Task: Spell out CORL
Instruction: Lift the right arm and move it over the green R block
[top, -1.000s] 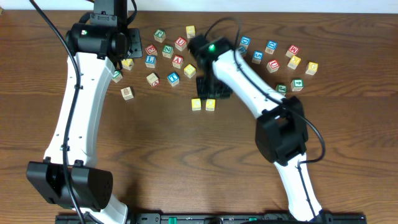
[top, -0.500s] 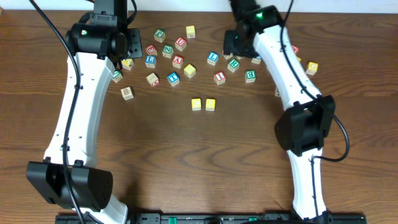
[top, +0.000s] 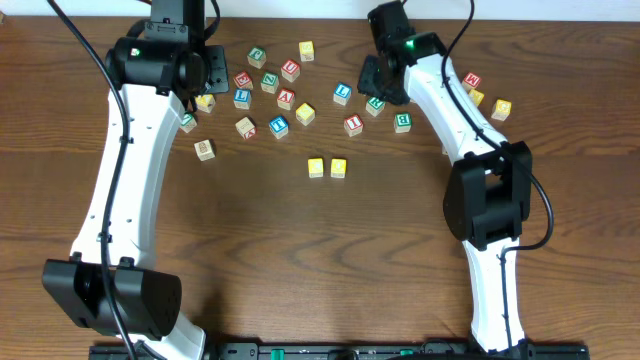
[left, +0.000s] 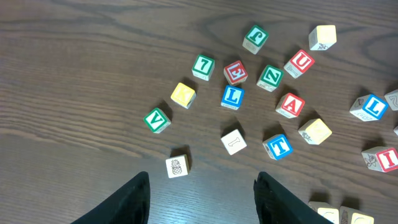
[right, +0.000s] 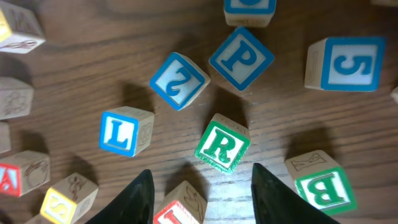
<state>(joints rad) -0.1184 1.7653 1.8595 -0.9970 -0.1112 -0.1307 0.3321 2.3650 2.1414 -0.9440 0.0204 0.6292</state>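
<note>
Right hand (right: 202, 171): two black fingers (right: 140, 199) standing apart, nothing gripped.

White wooden cube with a green R (right: 222, 142): lies on the dark brown wooden surface (top: 300, 260) just ahead of the gap between those fingers. It is turned cornerwise and touches neither finger.

White wooden cube with a blue L (right: 124, 132): near the R cube, off to one side, apart from it.

Blue 2 cube (right: 179, 79) and blue P cube (right: 241, 57): beyond the R cube, corner close to corner; whether they touch cannot be told.

Blue 5 cube (right: 345, 62) and green B cube (right: 323, 186): on the other side of the R cube, apart from each other.

Left hand (left: 203, 177): fingers apart, empty, over bare wood.

Green V cube (left: 157, 119), plain yellow cube (left: 183, 94), another blue L cube (left: 232, 96), blue T cube (left: 277, 146): scattered ahead of the left hand, none touching it.

First yellow-topped wooden cube (top: 316, 167) and second yellow-topped wooden cube (top: 338, 167): just beside each other in a short row at mid-surface. Their letters are too small to read from overhead. They are well apart from both hands, on the robot's side of the scatter. Only these two stand in the row; the R and L cubes lie among the loose cubes at the far side.
</note>
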